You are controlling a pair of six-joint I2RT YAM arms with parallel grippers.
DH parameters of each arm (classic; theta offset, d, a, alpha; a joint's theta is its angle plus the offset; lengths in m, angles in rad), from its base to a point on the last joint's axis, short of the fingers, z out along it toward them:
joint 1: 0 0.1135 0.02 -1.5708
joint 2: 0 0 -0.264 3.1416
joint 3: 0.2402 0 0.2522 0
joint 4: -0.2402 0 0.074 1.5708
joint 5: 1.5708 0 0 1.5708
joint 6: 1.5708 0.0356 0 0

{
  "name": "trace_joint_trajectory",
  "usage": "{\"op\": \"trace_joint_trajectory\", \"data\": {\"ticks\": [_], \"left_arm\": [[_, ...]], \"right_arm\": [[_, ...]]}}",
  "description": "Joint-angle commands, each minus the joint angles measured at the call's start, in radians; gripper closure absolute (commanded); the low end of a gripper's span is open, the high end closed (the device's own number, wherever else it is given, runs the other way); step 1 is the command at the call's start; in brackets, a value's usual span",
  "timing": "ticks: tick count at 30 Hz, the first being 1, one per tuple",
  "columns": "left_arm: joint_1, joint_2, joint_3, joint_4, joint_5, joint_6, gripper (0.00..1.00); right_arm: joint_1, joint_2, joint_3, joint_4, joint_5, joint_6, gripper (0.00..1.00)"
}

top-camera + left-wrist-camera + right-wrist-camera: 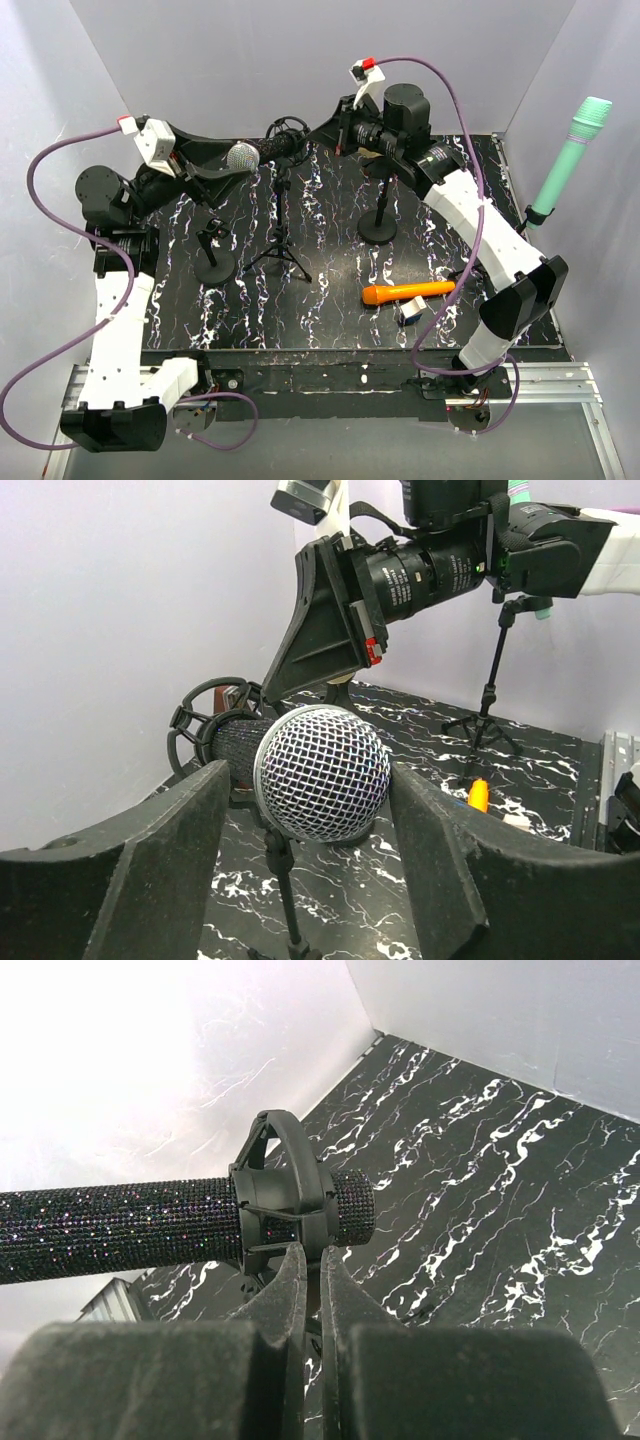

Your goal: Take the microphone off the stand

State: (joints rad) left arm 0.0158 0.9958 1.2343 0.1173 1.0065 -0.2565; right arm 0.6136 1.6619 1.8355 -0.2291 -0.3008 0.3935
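The microphone [243, 157] has a silver mesh head [322, 772] and a black glitter body [120, 1225]. It lies level in the ring mount [283, 1195] of a black tripod stand [278, 235]. My left gripper [232, 165] is open, with one finger on each side of the mesh head [310, 780]; a small gap shows on the left side and the right finger is very close to the mesh. My right gripper [322, 132] reaches in from the other side, its jaws shut on the mount just under the microphone's tail end [313, 1255].
An orange microphone [408, 292] and a small white box [410, 313] lie on the marbled black mat. Two round-base stands [378, 230] [215, 265] flank the tripod. A green microphone [570, 160] stands at the right wall. White walls enclose the table.
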Motion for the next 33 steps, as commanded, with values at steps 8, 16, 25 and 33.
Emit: {"op": "trace_joint_trajectory", "data": {"ticks": [8, 16, 25, 33], "left_arm": [[-0.037, 0.04, -0.022, 0.169, 0.062, -0.027, 0.5], [-0.037, -0.022, 0.004, 0.24, 0.126, -0.128, 0.85], [0.021, -0.046, 0.043, 0.507, 0.126, -0.383, 1.0], [0.047, -0.08, 0.044, 0.65, 0.132, -0.49, 1.0]], "right_arm": [[-0.02, 0.032, 0.013, -0.001, 0.017, -0.016, 0.99], [-0.021, 0.021, 0.001, -0.001, 0.043, -0.015, 0.99], [-0.021, 0.009, -0.016, -0.003, 0.077, -0.024, 0.99], [-0.021, 0.002, -0.03, 0.0, 0.083, -0.025, 0.99]]}}
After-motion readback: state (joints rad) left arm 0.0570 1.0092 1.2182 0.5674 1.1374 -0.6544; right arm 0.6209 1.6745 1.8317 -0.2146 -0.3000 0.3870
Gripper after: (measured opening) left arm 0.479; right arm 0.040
